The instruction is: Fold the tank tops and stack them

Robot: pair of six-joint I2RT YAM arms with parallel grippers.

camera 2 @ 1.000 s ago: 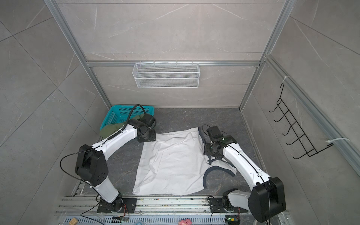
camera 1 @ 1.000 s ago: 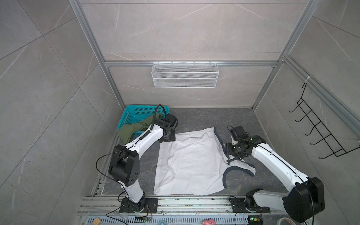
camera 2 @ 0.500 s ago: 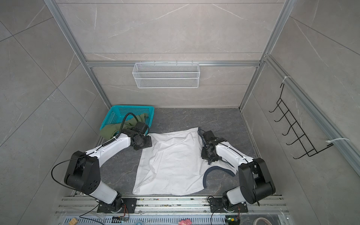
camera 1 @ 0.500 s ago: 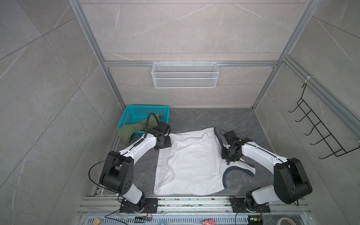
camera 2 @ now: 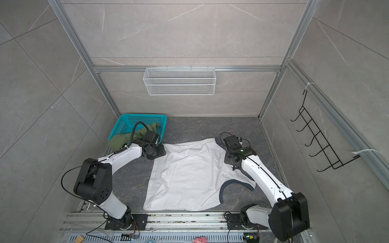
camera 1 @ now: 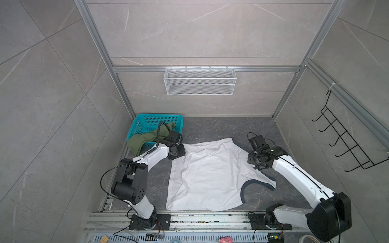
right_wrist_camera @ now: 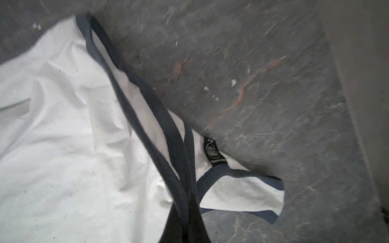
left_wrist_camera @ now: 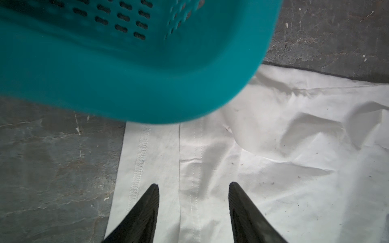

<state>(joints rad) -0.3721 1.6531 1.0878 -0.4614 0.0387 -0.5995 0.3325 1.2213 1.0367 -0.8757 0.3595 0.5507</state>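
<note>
The white tank top is lying spread out, back side up and wrinkled, in the middle of the dark worktop in both top views. Its long axis is running across the worktop from side to side. The stitched hem is pointing toward the left arm and the neck and straps are pointing toward the right arm.

The left tool is hanging over the far hem corner, just beside the teal basket. Its jaws are standing apart with nothing between them (whether the tips are touching the cloth cannot be told).

The right tool is pinching a navy-trimmed strap at the far shoulder of the white tank top, with the jaws closed on the trim and the cloth bunching up toward them.

A small black label is showing inside the neckline. It is carrying a pale round emblem and a line of writing, both too blurred to read.

The olive tank top is sitting crumpled in the basket at the far left corner, with part of it spilling over the rim toward the left wall.
</note>
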